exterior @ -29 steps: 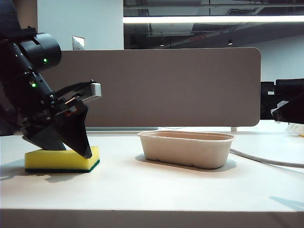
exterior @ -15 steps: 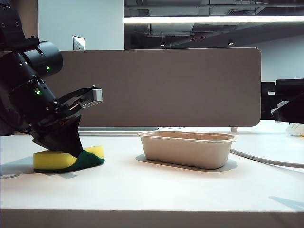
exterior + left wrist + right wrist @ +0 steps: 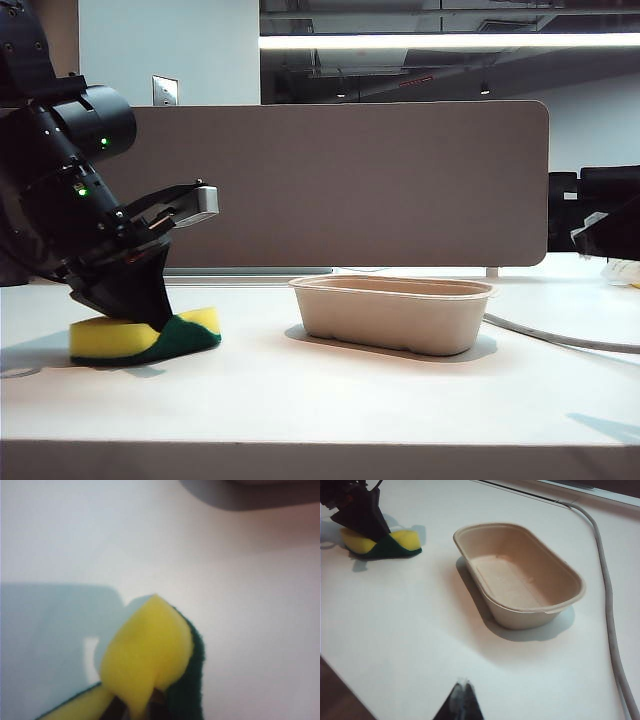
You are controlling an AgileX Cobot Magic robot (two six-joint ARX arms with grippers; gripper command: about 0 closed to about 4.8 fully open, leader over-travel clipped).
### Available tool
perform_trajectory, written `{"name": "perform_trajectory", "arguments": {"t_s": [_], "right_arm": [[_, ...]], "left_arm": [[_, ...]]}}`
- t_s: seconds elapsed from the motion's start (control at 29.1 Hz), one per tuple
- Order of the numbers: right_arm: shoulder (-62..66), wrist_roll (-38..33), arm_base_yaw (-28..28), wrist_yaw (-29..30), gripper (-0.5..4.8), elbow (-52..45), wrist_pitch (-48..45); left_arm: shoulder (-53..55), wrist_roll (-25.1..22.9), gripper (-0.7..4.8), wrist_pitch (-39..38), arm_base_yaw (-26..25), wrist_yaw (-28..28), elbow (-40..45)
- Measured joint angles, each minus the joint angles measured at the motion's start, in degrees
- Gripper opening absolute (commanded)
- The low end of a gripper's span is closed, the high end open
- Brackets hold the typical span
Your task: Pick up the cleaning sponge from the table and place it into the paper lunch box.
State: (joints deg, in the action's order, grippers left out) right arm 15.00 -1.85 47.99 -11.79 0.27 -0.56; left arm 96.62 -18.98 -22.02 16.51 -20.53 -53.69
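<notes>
The flat rectangular bright yellow foam cleaning sponge (image 3: 135,337) with its thin dark green scouring layer lies on the large white bench (image 3: 330,400), well to the left of the shallow beige moulded paper-pulp lunch box (image 3: 392,315). The left end effector (image 3: 150,312) is pinched tight on the sponge's end nearest the box, and the foam buckles there: the green layer folds up around the black fingers while the far end lies flat on the bench.

That fold suggests a soft, light, springy thing. It should lift with little effort and is not fragile, but it gives way under the squeeze, so a corner hold is likely to leave it drooping and swinging. A hold nearer the middle, across the short width, would probably carry it flatter. The green face looks rougher than the foam and should slip less.

The exterior view shows the sponge from the side, resting on the bench, with the box apart. The left wrist view shows the crumpled yellow lobe (image 3: 145,655) bulging out of the grip, green at its edge; a bit of the box is in sight at the top right. The right wrist view looks down into the empty box (image 3: 520,575) and shows a grey cable (image 3: 605,580) beside it. The right end effector (image 3: 462,700) hangs well clear above the near bench, its tips drawn together on nothing.
</notes>
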Motion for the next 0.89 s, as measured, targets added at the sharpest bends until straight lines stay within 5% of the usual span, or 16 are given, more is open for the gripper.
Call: {"name": "perform_trajectory", "arguments": {"t_s": [0.34,0.89], "right_arm": [[0.0,0.0,0.0,0.0,-0.05,0.0,-0.02],[0.0,0.0,0.0,0.02,-0.05,0.0,0.0]], "left_arm": [[-6.62,1.16,-0.06,-4.96,-0.02,-0.81,1.77],[-16.79,13.31,-0.06,11.21,1.77,-11.41,1.64]]}}
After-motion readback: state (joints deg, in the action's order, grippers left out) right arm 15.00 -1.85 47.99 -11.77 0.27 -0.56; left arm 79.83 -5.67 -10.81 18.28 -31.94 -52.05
